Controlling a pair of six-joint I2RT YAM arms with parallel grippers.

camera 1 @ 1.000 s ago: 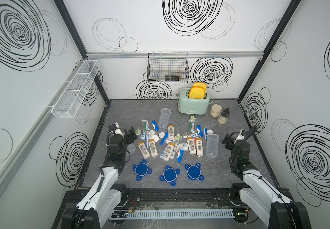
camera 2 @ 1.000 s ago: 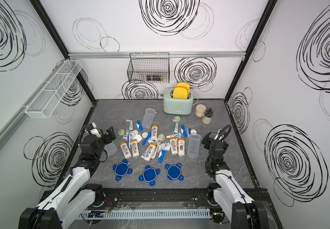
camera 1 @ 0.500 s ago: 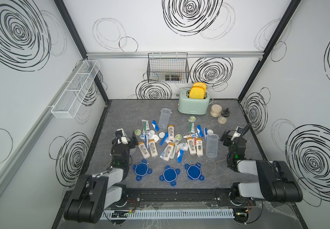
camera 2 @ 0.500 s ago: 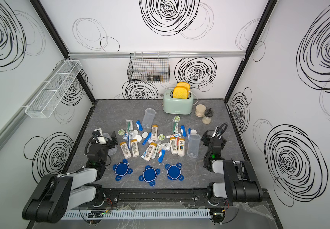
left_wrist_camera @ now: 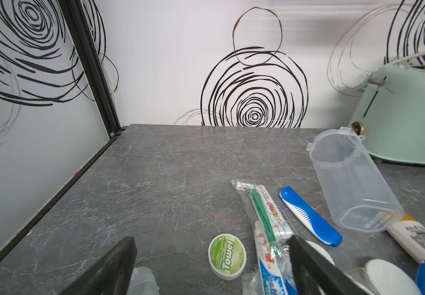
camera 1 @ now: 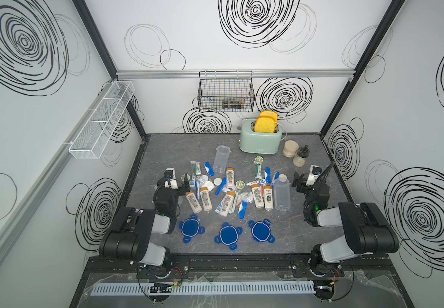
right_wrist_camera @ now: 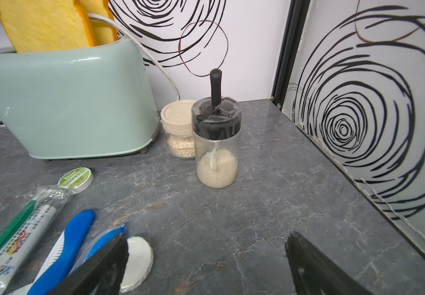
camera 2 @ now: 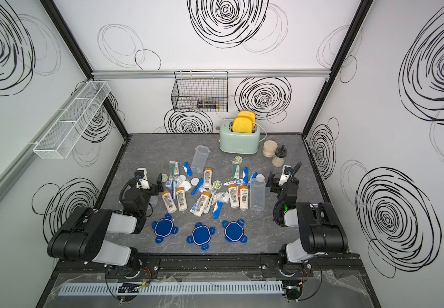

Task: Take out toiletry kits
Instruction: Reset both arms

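Black plastic fingers on the left gripper (left_wrist_camera: 211,244) are spread wide, gripping nothing, low over the grey marbled worktop (left_wrist_camera: 155,178). There's a clear blob by one finger, but it's cut off at the frame edge and I can't tell what it is. The right gripper (right_wrist_camera: 206,238) is splayed and empty too, with one finger half hiding a white round tin (right_wrist_camera: 137,260). The toiletry kits (camera 1: 230,178) lie loose in a heap mid-worktop between both arms: glossy cream bottles (camera 1: 206,198), blue folding combs (left_wrist_camera: 311,217) and a green-topped towel tin (left_wrist_camera: 227,256). A see-through jar (camera 1: 221,160) lies on its side at the heap's far edge.
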